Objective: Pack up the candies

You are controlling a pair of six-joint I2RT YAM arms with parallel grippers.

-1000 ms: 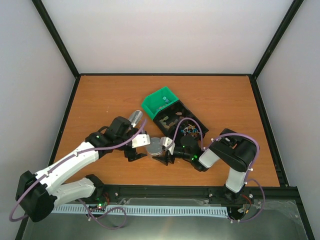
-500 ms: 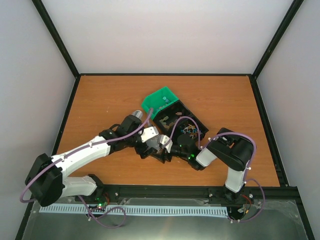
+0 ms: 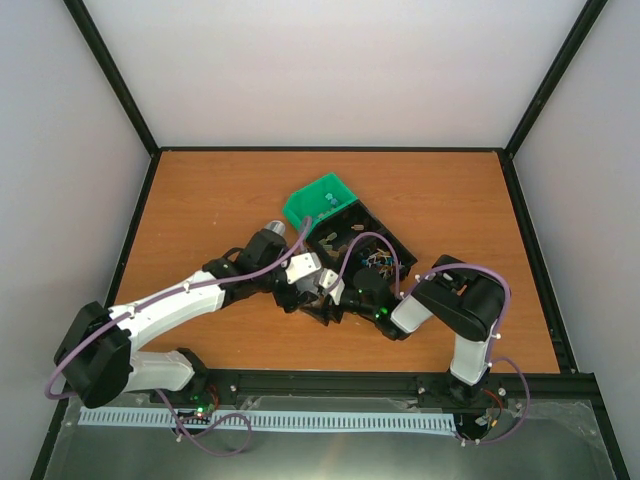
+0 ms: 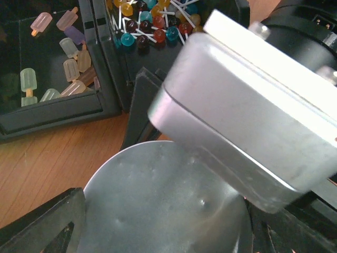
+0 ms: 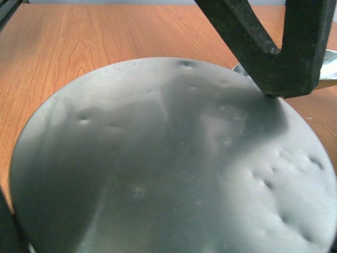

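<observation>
With the left pincer (image 4: 163, 226) and right pincer (image 3: 335, 298) both spread wide around the round tin (image 5: 158, 158), any real grip unconfirmable, crowded fingers risked clashing and tipping it, while the candies (image 4: 68, 66) lay in the black tray (image 4: 52, 113) just beyond.

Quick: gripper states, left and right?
Left gripper: jaws flank the round metal tin; grip cannot be told.
Right gripper: apparently closed on that tin.
</observation>
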